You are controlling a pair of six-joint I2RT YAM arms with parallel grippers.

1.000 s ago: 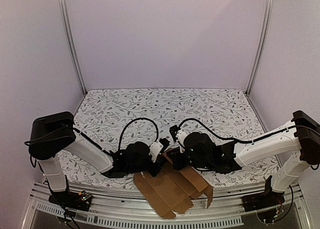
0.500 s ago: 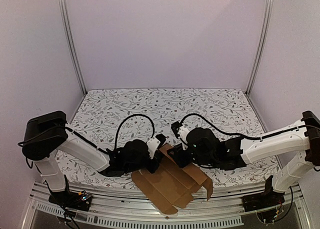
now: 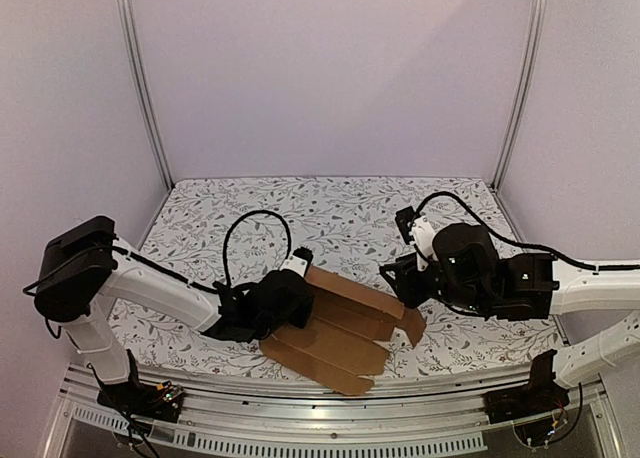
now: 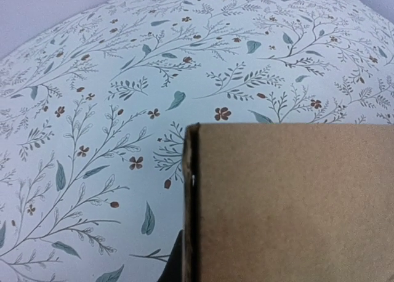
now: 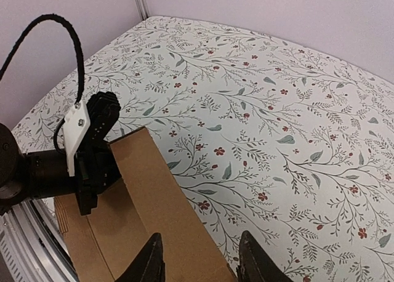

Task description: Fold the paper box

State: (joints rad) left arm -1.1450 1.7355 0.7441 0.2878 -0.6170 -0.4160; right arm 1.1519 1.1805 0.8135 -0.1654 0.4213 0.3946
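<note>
Brown cardboard, partly folded die-cut paper box lies lower centre on floral table | left gripper pinches its left edge | right gripper fingers spread, holding nothing | step: panel folding, long back panel already up | next: right should grasp right flap, raise it

no text to read, plain brown paper box, floral-print table unmarked

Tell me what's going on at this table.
The left gripper is clamped on one edge of the paper box, a partly folded brown cardboard sheet lying at the near edge of the floral table. The right gripper is open just above the sheet's other end, gripping nothing. The box isn't formed yet.
</note>
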